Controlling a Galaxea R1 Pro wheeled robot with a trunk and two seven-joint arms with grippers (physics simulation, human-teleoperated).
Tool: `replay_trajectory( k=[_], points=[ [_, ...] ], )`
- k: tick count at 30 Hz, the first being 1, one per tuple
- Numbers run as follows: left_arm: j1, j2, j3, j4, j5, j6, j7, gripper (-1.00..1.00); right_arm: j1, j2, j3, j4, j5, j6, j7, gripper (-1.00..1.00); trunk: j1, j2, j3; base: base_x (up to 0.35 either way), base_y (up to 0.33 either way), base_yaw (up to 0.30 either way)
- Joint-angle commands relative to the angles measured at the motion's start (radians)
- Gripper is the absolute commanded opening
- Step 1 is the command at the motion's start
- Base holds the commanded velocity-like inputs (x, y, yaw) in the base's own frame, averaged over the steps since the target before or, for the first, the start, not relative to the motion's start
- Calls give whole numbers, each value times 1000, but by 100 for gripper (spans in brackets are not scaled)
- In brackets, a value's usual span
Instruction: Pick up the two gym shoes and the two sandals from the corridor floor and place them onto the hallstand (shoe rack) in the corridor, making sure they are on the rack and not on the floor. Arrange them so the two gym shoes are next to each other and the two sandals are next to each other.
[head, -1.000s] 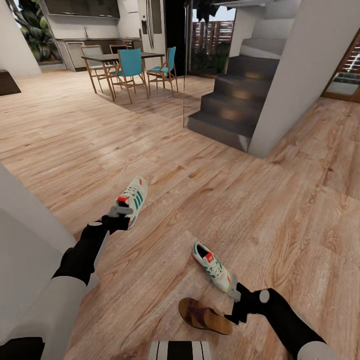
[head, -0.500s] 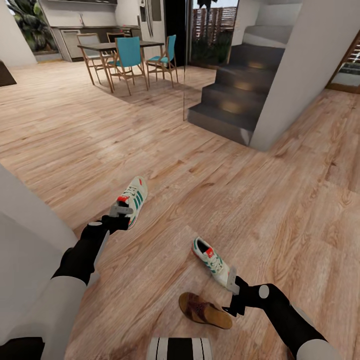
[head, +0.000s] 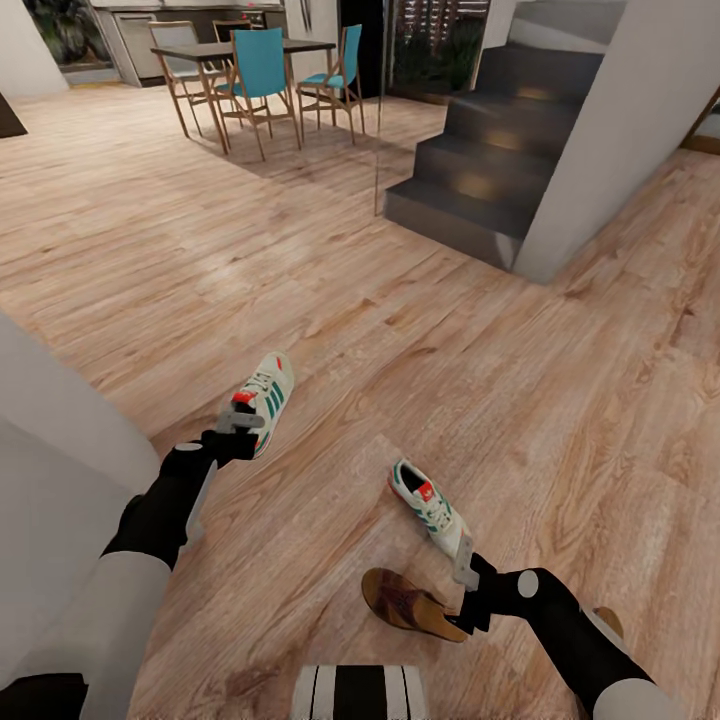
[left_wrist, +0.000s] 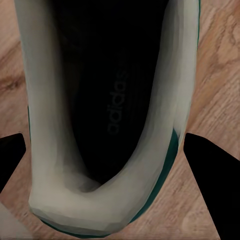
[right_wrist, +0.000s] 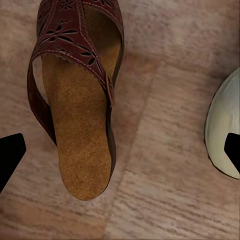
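My left gripper is shut on the heel of one cream gym shoe, toe pointing away. In the left wrist view its black fingertips press both sides of that gym shoe. The second gym shoe lies on the corridor floor ahead of my right gripper, which is open just by its toe. A brown sandal lies beside that gripper. In the right wrist view the sandal and the gym shoe's toe lie below the spread fingers. The hallstand is out of view.
A tan shape peeks out behind my right forearm. Dark stairs and a white wall stand ahead right. A dining table with teal chairs is at the far left. A pale surface borders the left.
The camera has moved, so the room slid up the picture. The left gym shoe kept its place at my left gripper. The tan shape came into view behind my right arm.
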Motion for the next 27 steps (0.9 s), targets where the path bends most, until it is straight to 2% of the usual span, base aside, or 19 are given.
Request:
replay_trajectory(
  k=[1,5,11,14,19,25,27],
  points=[
    [-2,1,3,-2,-9,6,-10,-100,0,-1,3,-2,4,4,3,100,0,-1,-6,0,0,19],
    [-10,-2,4,-11,-8,15,-9,-100,0,-1,3,-2,4,4,3,100,1,-1,-16,0,0,-7],
    [-84,-10,4,-31,-5,103,-9,-100,0,-1,3,-2,4,4,3,100,1,-1,-18,0,0,-6],
    [-98,-13,4,-34,-3,115,-8,-100,0,-1,2,-2,4,4,3,100,1,-1,-22,0,0,0],
    [-101,-14,4,-35,-3,118,-8,-100,0,-1,2,-2,4,4,3,100,3,-2,-41,0,0,0],
    [-98,-14,5,-35,-3,117,-8,-100,0,-1,1,-2,4,4,3,100,3,-2,-47,0,0,0],
    [-95,-14,5,-35,-3,117,-9,-100,0,-1,1,-2,4,4,3,100,4,-3,-58,0,0,0]
  ],
)
